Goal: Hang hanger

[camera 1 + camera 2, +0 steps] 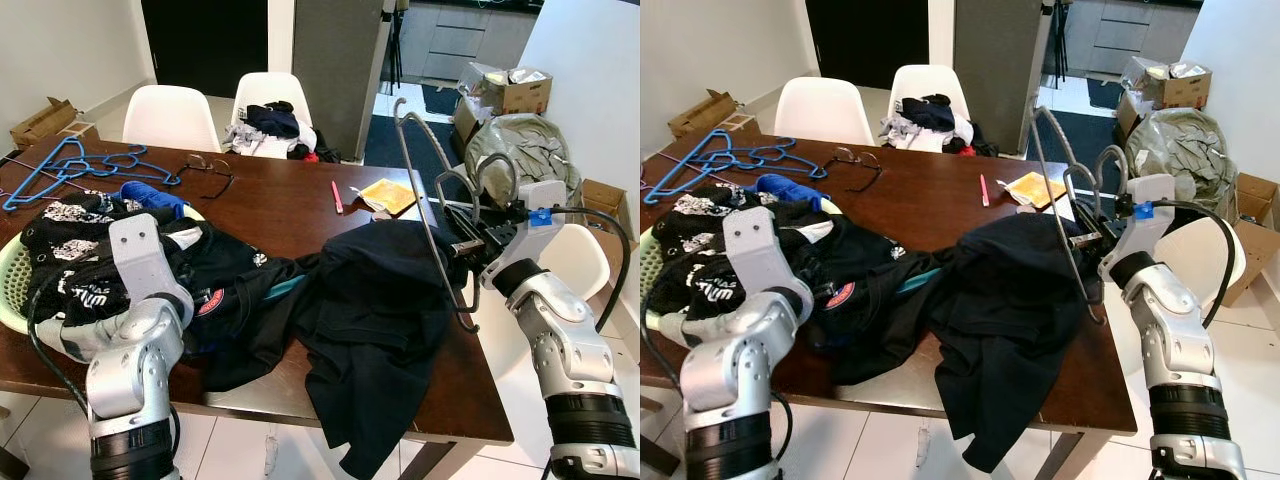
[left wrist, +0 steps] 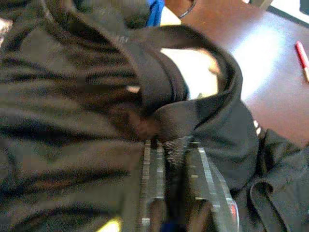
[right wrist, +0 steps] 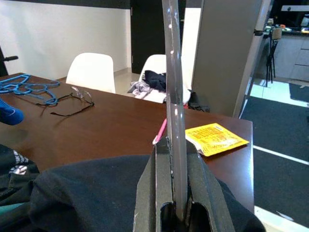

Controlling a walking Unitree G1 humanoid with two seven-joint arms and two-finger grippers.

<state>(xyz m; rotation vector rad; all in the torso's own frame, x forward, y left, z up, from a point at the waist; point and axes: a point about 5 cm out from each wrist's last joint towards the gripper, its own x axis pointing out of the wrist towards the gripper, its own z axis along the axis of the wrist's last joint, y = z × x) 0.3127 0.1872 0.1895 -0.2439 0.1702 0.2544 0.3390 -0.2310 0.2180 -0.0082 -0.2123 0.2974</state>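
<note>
A grey wire hanger stands nearly upright at the table's right edge, its hook beside my right gripper. My right gripper is shut on its bar, seen up close as the grey rod between the fingers. A black garment lies spread over the table's right front and hangs off the edge. My left gripper is shut on dark cloth in the pile of clothes at the left front.
A green laundry basket holds the clothes pile at the left. Blue hangers, glasses, a red pen and a yellow packet lie on the brown table. White chairs stand behind; boxes and bags sit at the right.
</note>
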